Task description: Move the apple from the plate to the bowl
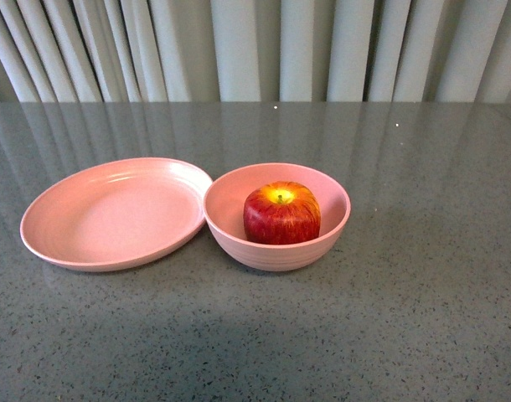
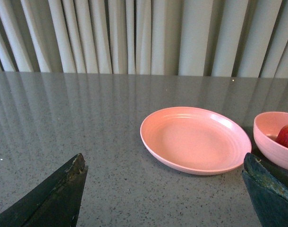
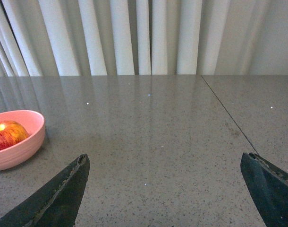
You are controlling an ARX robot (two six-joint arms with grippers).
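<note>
- A round red apple with yellow streaks and a yellow patch around its stem dip (image 1: 281, 213) sits upright inside a deep round matte pink bowl with faint ridges low on its outside (image 1: 322, 243).
- Just to the left of the bowl in the front view lies a wide, shallow, oval matte pink plate with a raised rim (image 1: 88, 251). Nothing lies on it. Its right edge meets the bowl's rim, touching or very nearly so.
- Both dishes rest on a grey speckled stone-like tabletop (image 1: 406, 318) that has a soft sheen. Pale vertical curtains (image 1: 255, 50) hang behind the table's far edge.
- Neither arm appears in the front view.
- In the left wrist view, the left gripper (image 2: 165, 198) hovers above bare tabletop, short of the plate. Its two dark fingers (image 2: 59, 198) are spread wide apart and released, with nothing between them. The plate and a slice of the bowl with the apple's red side lie beyond it.
- In the right wrist view, the right gripper (image 3: 165, 196) hangs over bare tabletop, with the bowl and apple off to one side and well apart from it. Its dark fingers (image 3: 59, 196) are likewise spread wide and grasp nothing.
</note>
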